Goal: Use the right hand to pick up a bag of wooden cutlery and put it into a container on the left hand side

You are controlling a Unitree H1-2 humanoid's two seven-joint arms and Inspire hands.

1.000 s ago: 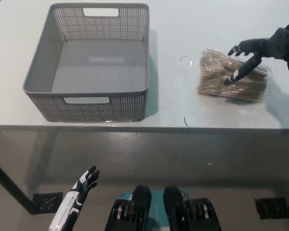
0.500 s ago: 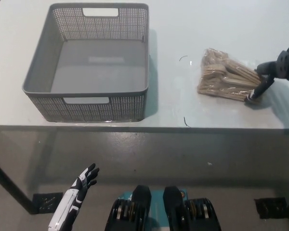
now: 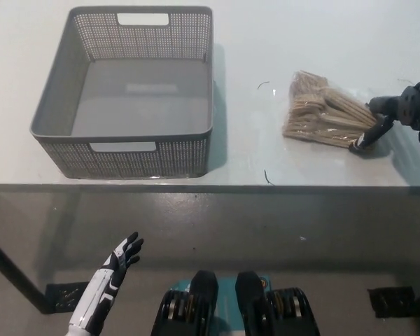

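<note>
None of the carrying is done yet, as far as I can judge from my head camera. Working across from the left: my white left hand point(image 3: 115, 264) hangs idle below the table edge at the lower left, fingers spread apart and holding nothing. Above it on the white table point(image 3: 280, 42) sits the grey perforated container point(image 3: 63, 105), and its floor is bare, so nothing has been delivered. Further right, well apart from the container, the bag of wooden cutlery point(image 3: 322, 119) lies flat on the table, clear plastic with pale wooden pieces bunched inside. At the far right my black right hand point(image 3: 388, 115) is at the bag's right end, fingers reaching down to touch that edge; I cannot tell whether they have actually pinched the plastic or are only resting against it, since the contact is small and partly hidden. I'd say I'm at the grasp stage: what remains is securing the grip, lifting, crossing leftward over the near wall or rim, and letting go inside. As for writing, I can read none on the container, the bag or the table; any print is too small to make out
</note>
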